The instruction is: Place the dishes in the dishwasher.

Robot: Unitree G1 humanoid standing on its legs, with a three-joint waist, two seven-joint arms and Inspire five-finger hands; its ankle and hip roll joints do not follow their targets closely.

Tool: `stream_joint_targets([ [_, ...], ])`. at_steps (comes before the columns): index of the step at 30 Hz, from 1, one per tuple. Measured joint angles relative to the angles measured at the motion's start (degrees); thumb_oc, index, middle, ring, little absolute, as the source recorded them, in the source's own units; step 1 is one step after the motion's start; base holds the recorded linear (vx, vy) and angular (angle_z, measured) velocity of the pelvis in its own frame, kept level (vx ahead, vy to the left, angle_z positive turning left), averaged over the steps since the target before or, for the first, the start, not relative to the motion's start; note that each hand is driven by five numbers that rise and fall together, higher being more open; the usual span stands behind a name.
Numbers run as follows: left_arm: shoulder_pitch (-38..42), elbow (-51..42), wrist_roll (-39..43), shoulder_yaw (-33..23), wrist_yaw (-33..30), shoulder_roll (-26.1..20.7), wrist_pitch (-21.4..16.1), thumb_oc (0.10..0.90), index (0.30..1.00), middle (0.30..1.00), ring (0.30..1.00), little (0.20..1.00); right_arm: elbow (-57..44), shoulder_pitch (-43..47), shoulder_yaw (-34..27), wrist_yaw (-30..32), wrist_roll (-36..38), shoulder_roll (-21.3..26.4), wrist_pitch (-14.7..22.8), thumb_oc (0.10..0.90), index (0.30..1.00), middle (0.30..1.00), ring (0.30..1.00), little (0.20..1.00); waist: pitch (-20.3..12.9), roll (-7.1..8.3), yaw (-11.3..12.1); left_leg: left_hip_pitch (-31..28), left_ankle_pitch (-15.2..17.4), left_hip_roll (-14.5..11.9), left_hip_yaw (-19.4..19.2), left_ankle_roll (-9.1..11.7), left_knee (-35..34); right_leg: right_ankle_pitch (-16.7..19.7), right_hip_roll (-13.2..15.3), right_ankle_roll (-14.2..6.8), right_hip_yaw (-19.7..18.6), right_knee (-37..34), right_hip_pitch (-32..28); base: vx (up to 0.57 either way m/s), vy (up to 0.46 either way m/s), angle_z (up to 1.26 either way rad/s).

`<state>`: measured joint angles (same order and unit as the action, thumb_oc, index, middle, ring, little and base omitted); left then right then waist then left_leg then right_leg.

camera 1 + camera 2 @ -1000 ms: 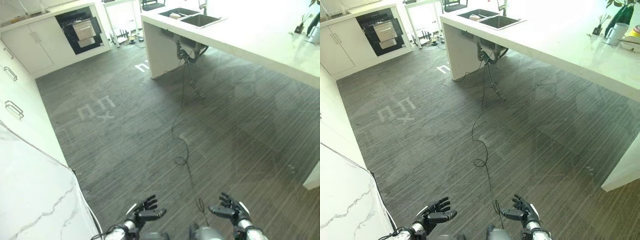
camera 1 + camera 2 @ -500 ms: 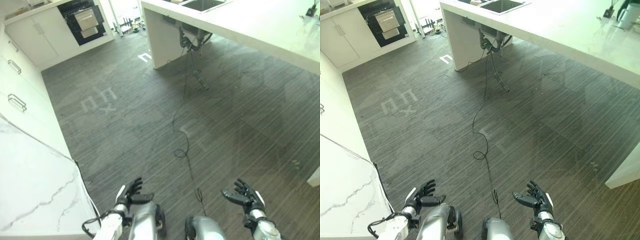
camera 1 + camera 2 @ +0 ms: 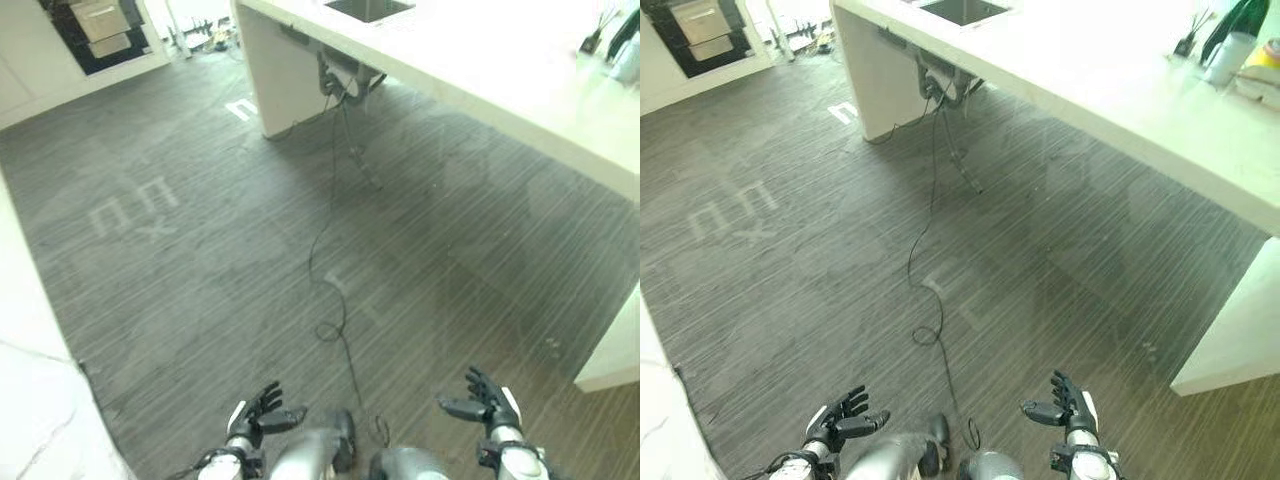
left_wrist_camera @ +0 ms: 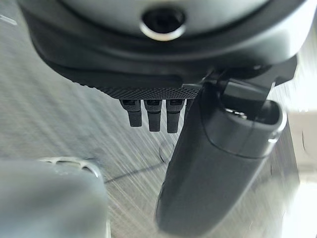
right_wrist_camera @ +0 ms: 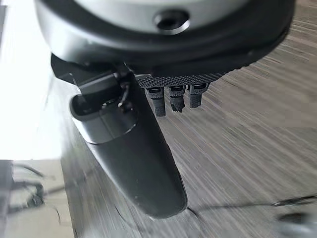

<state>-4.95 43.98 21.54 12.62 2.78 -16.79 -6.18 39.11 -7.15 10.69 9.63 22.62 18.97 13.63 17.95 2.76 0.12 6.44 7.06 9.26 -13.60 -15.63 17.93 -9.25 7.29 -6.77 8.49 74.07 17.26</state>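
Both the left hand [image 3: 258, 413] and right hand [image 3: 489, 402] hung spread and empty at the frame's bottom edge, likely because the robot was walking; dishes [image 3: 1258, 82] sat upper right on the counter [image 3: 1110, 85], dishwasher [image 3: 695, 30] upper left.

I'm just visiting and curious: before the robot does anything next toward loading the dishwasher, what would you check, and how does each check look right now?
1. Left hand free: ok, fingers spread, holding nothing.
2. Right hand free: ok, open and holding nothing.
3. Dishes within reach: not ok; both hands hover over bare floor, and the items at the far end of the counter are too small to identify.
4. Walking path: not ok, a cable trails across the floor ahead.
5. Dishwasher open: cannot tell; the dark appliance in the far cabinets is too distant to judge.
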Motion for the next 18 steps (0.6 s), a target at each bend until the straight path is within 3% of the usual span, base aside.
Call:
stream_joint_targets([
  [2, 1.03, -0.58, 0.02, 2.34, 0.07, 0.27, -0.07, 0.800, 0.900, 0.900, 0.900, 0.900, 0.12, 0.50, 0.35, 0.81, 0.02, 1.13, 0.08, 0.800, 0.900, 0.900, 0.900, 0.900, 0.06, -3.23, -1.00, -1.75, 1.88, -0.09, 1.40, 1.07, 0.53, 0.19, 3.20, 2.18, 0.58, 1.48, 7.45, 0.22, 0.004, 0.25],
  [3, 1.01, -1.02, -0.04, 2.30, 0.10, 0.27, -0.14, 0.800, 0.900, 0.900, 0.900, 0.900, -0.18, 0.31, 0.76, 0.85, -0.02, 1.19, 0.24, 0.800, 0.900, 0.900, 0.900, 0.900, 0.01, -5.02, -1.66, -4.12, 1.41, -0.31, 2.08, 2.42, -1.48, -0.62, 3.95, 3.42, 2.09, -7.53, 9.22, 0.51, -0.176, 0.46],
  [4, 0.86, -1.55, -0.08, 1.48, 0.02, 0.15, -0.25, 0.800, 0.900, 0.900, 0.900, 0.900, -0.62, -1.16, 1.92, 0.79, -0.02, 1.26, 0.80, 0.800, 0.900, 0.900, 0.900, 0.900, -0.32, -5.62, -1.85, -8.24, 2.65, -0.06, 3.21, 3.91, -4.54, -0.49, 2.57, 4.54, 3.52, -17.81, 9.63, 0.67, -0.262, 0.46],
  [5, 0.50, -1.70, -0.05, 0.42, 0.06, 0.76, -0.64, 0.800, 0.900, 0.900, 0.900, 0.900, -0.95, -1.52, 1.92, 0.06, 0.01, 1.44, 0.80, 0.800, 0.900, 0.900, 0.900, 0.900, -0.26, -5.57, -2.42, -9.03, 5.28, -0.30, 4.35, 8.83, -5.25, 0.16, 0.56, 4.87, 5.04, -28.81, 8.44, 0.99, -0.405, 0.74],
  [6, 0.16, -0.81, 0.00, -1.35, 0.65, 0.29, -1.24, 0.800, 0.900, 0.900, 0.900, 0.900, -2.85, -1.61, 0.76, -0.78, 0.07, 1.20, 1.66, 0.800, 0.900, 0.900, 0.900, 0.900, 0.20, -4.71, -5.09, -9.67, 8.05, -0.28, 2.11, 7.76, -3.79, 1.95, 1.05, 3.12, 6.58, -48.85, 6.66, 0.65, -0.275, 0.61],
  [7, 0.97, 2.06, 0.03, -1.79, 1.06, 0.49, -1.17, 0.800, 0.900, 0.900, 0.900, 0.900, -1.52, -1.55, -0.13, -1.38, 0.06, 1.00, 1.45, 0.800, 0.900, 0.900, 0.900, 0.900, 1.14, -2.86, -5.64, -12.48, 8.51, 1.71, 2.42, 5.82, -3.81, 5.19, 2.70, 2.52, 6.20, -53.85, 7.27, 0.89, -0.467, 0.52],
  [8, 1.03, 6.28, 0.04, -1.93, 1.42, 1.77, -0.40, 0.800, 0.900, 0.900, 0.900, 0.900, 1.75, -1.29, -0.92, -2.16, 0.06, 1.19, 1.14, 0.800, 0.900, 0.900, 0.900, 0.900, 1.93, -2.92, -5.91, -17.01, 10.03, 2.30, 1.73, 8.17, -4.46, 9.87, 2.03, 7.17, 6.67, -51.92, 9.20, 0.58, -0.366, -0.02],
  [9, -0.37, 6.91, 0.15, -2.04, 1.67, 2.81, -0.43, 0.800, 0.900, 0.900, 0.900, 0.900, 3.64, -1.09, -1.14, -2.33, 0.08, 1.29, 0.73, 0.800, 0.900, 0.900, 0.900, 0.900, 2.35, -3.94, -5.54, -19.02, 10.80, 1.80, 2.96, 10.05, -3.27, 8.03, -0.52, 10.53, 7.40, -46.25, 8.62, 0.61, -0.407, -0.43],
  [10, -2.38, 7.05, 0.69, -2.72, 1.91, 4.26, -0.41, 0.800, 0.900, 0.900, 0.900, 0.900, 4.19, -1.90, -1.18, -2.54, 0.08, 1.45, 0.27, 0.800, 0.900, 0.900, 0.900, 0.900, 1.42, -4.37, -5.11, -20.43, 10.37, 1.82, 3.56, 10.77, -1.05, 5.64, -3.91, 15.61, 8.52, -43.33, 6.45, 0.32, -0.209, -0.50],
  [11, -2.87, 6.98, 1.39, -3.95, 2.80, 4.53, -0.59, 0.800, 0.900, 0.900, 0.900, 0.900, 4.02, -2.67, -1.20, -2.73, 0.08, 1.74, 0.37, 0.800, 0.900, 0.900, 0.900, 0.900, 0.55, -4.16, -5.01, -20.84, 9.63, 2.44, 4.37, 12.04, 0.46, 5.05, -6.38, 18.52, 9.01, -45.60, 2.68, 0.38, -0.257, -0.27],
  [12, -2.82, 6.91, 1.92, -3.96, 3.40, 4.73, -0.61, 0.800, 0.900, 0.900, 0.900, 0.900, 3.87, -3.47, -1.28, -3.05, 0.03, 2.57, 0.37, 0.800, 0.900, 0.900, 0.900, 0.900, -1.04, -3.68, -5.25, -21.68, 8.60, 4.12, 5.03, 13.82, 1.34, 4.99, -8.31, 20.11, 8.53, -51.28, -3.13, 0.48, -0.355, 0.01],
  [13, -2.03, 6.88, 2.48, -3.83, 3.65, 6.03, -0.52, 0.800, 0.900, 0.900, 0.900, 0.900, 4.94, -2.01, -1.42, -2.96, -0.08, 3.98, -0.58, 0.800, 0.900, 0.900, 0.900, 0.900, -1.01, -6.80, -5.62, -21.42, 7.64, 2.71, 5.74, 14.80, 4.00, 4.31, -9.44, 20.55, 8.72, -53.18, -5.01, 0.46, -0.360, 0.12],
  [14, -1.80, 5.84, 2.94, -4.24, 4.31, 5.95, -1.36, 0.800, 0.900, 0.900, 0.900, 0.900, 6.10, -0.26, -1.27, -3.03, -0.25, 3.76, -1.23, 0.800, 0.900, 0.900, 0.900, 0.900, -0.97, -6.85, -5.71, -17.84, 4.95, 1.80, 5.64, 16.74, 12.92, 3.03, -9.54, 20.33, 7.68, -53.69, -6.96, 0.38, -0.307, 0.18],
  [15, -1.51, 5.42, 3.01, -4.85, 5.53, 5.63, -3.31, 0.800, 0.900, 0.900, 0.900, 0.900, 7.83, 0.53, -1.18, -3.39, -1.68, 3.33, -1.04, 0.800, 0.900, 0.900, 0.900, 0.900, -0.89, -6.13, -5.70, -10.63, -0.94, -2.14, 3.46, 17.99, 32.57, 1.95, -10.25, 20.19, 7.46, -54.45, -8.46, 0.39, -0.257, -0.18],
  [16, -0.46, 4.75, 3.16, -5.06, 6.67, 4.88, -5.49, 0.800, 0.900, 0.900, 0.900, 0.900, 10.70, 1.74, -0.94, -3.97, -3.00, 2.81, -1.19, 0.800, 0.900, 0.900, 0.900, 0.900, -1.21, -4.87, -1.91, 1.04, -6.19, -9.45, 1.43, 19.15, 56.40, 0.23, -10.27, 20.44, 5.74, -55.22, -12.33, 0.34, -0.173, -0.21],
  [17, -0.53, 4.95, 3.06, -4.95, 7.14, 4.33, -5.62, 0.800, 0.900, 0.900, 0.900, 0.900, 10.54, 2.05, -1.44, -4.10, -3.13, 2.69, -0.64, 0.800, 0.900, 0.900, 0.900, 0.900, -1.27, -3.12, -1.29, 8.20, -6.03, -10.00, 3.59, 18.92, 56.54, -1.30, -9.03, 20.00, 4.49, -56.10, -14.44, 0.46, -0.134, -0.45],
  [18, -0.51, 5.11, 3.12, -4.91, 7.54, 4.32, -5.82, 0.800, 0.900, 0.900, 0.900, 0.900, 10.63, 2.81, -2.05, -4.07, -3.31, 2.80, -0.13, 0.800, 0.900, 0.900, 0.900, 0.900, -0.65, -1.91, -1.32, 13.99, -5.85, -10.12, 4.76, 18.80, 52.84, -1.02, -7.27, 17.46, 4.31, -56.52, -16.23, 0.41, -0.003, -0.18],
])
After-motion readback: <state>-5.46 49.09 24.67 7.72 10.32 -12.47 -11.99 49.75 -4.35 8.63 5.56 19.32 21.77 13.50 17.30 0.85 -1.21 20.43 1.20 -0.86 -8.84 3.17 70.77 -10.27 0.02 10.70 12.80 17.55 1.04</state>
